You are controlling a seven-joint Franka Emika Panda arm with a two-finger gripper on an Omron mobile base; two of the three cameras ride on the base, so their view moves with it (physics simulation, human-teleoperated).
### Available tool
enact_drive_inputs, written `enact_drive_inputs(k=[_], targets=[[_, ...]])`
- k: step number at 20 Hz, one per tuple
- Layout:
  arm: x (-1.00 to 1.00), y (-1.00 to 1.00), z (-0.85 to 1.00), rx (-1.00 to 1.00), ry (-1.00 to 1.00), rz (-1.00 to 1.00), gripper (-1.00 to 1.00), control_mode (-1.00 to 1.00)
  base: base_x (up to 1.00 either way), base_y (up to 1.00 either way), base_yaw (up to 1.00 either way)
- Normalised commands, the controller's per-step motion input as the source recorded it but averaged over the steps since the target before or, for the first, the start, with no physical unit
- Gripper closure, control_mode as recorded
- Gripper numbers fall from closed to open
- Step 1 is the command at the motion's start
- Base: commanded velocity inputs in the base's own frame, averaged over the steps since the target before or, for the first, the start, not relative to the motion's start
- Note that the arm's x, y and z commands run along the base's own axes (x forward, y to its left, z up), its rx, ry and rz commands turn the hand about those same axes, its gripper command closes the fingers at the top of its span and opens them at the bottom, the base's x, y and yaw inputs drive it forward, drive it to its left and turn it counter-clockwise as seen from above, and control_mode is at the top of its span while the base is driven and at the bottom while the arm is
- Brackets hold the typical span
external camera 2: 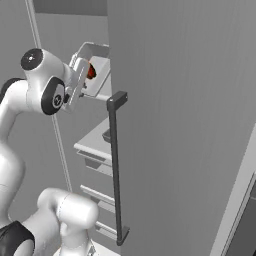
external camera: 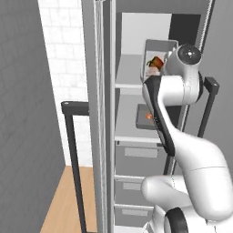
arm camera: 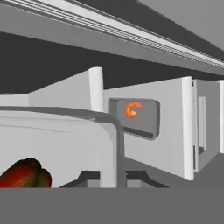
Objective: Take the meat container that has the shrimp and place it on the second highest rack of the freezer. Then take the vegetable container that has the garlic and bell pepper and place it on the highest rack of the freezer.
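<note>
Inside freezer [external camera: 136,68], vegetable container [external camera: 157,57] held tilted above highest rack [external camera: 129,84], bell pepper [external camera: 157,61] seen within. Gripper [external camera: 146,78] clamped on container rim. Shrimp [external camera: 149,116] container [external camera: 144,114] set on second rack.

Both base views behind the arm, sharing the open freezer [external camera: 136,113], hand view close inside it.

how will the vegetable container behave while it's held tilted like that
The vegetable container looks like a stiff, thin-walled tray, so it should not flex. It is steeply tipped above the highest rack, so the rounded bell pepper may roll toward the low side.
</note>
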Motion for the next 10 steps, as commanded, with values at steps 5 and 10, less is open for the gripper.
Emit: enact_drive_inputs(k=[5, 10], targets=[[0.83, 0.0, 0.0, 0.0, 0.03, -0.01, 1.0, -1.0, 0.0, 0.0, 0.0], [0.79, -0.06, 0.0, 0.0, 0.04, -0.02, 1.0, -1.0, 0.0, 0.0, 0.0]])
